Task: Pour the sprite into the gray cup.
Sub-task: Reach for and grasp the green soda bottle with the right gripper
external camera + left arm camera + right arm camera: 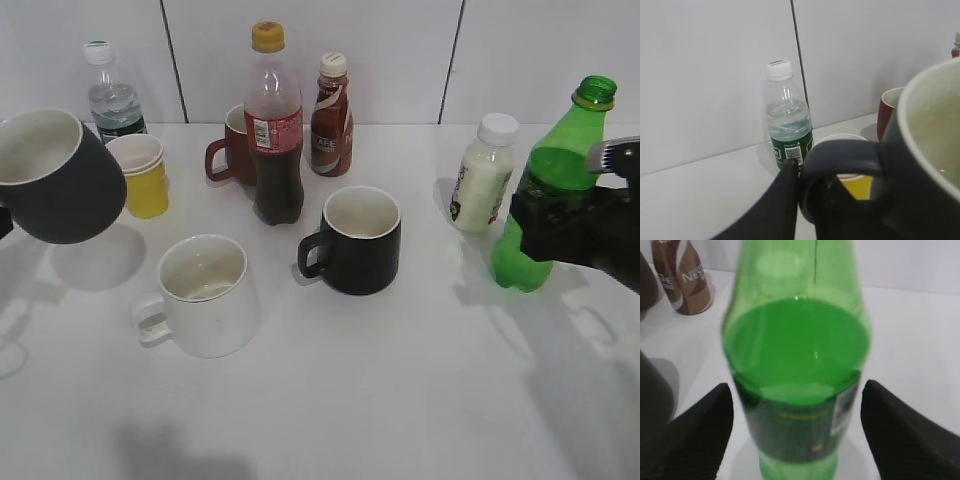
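Right wrist view: the tall translucent green plastic bottle [797, 360] stands upright, dead centre between the right gripper [796, 440]'s spread, released jaws. Left of that bottle, the left gripper [790, 200] is clenched on the dark charcoal-gray mug [50, 175]'s handle.

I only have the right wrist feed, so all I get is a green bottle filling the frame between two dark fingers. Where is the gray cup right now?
Observer: The gray cup is held up off the table at the far left of the exterior view, tilted.
Operator: What is holding it?
Observer: The left gripper is shut on its loop handle, seen close in the left wrist view.
Operator: Is the sprite's cap off?
Observer: No, the sprite still has its green cap on; it stands on the table.
Operator: Anything between bottle and cup?
Observer: A black mug, a white mug and a cola bottle stand between them.
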Motion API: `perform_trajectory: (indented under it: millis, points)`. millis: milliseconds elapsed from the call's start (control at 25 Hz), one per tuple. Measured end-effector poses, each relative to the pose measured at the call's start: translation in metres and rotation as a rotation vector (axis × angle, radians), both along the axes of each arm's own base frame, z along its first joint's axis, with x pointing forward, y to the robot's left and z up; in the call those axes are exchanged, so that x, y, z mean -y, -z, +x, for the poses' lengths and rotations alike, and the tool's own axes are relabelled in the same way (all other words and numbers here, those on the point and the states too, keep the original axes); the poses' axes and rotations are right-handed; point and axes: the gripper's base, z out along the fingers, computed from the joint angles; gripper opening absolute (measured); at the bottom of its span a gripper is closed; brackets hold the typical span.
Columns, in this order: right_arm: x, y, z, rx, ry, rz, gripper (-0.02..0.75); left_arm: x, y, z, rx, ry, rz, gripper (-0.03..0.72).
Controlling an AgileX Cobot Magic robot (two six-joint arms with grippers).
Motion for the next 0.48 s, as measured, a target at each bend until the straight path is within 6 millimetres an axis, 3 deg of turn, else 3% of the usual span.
perform_trajectory:
  millis: [160,320,480]
  points:
    - [-0.007,0.019,0.02,0.073,-0.029,0.024,0.578,0.0,-0.003,-0.002,-0.026,-0.008,0.003,0.055]
    - [-0.01,0.024,0.027,0.115,-0.051,0.025,0.4,0.0,-0.009,-0.005,-0.036,-0.006,0.011,0.055]
    - [-0.012,0.021,0.026,0.112,-0.083,0.005,0.4,0.004,-0.017,-0.011,-0.077,0.009,-0.009,0.055]
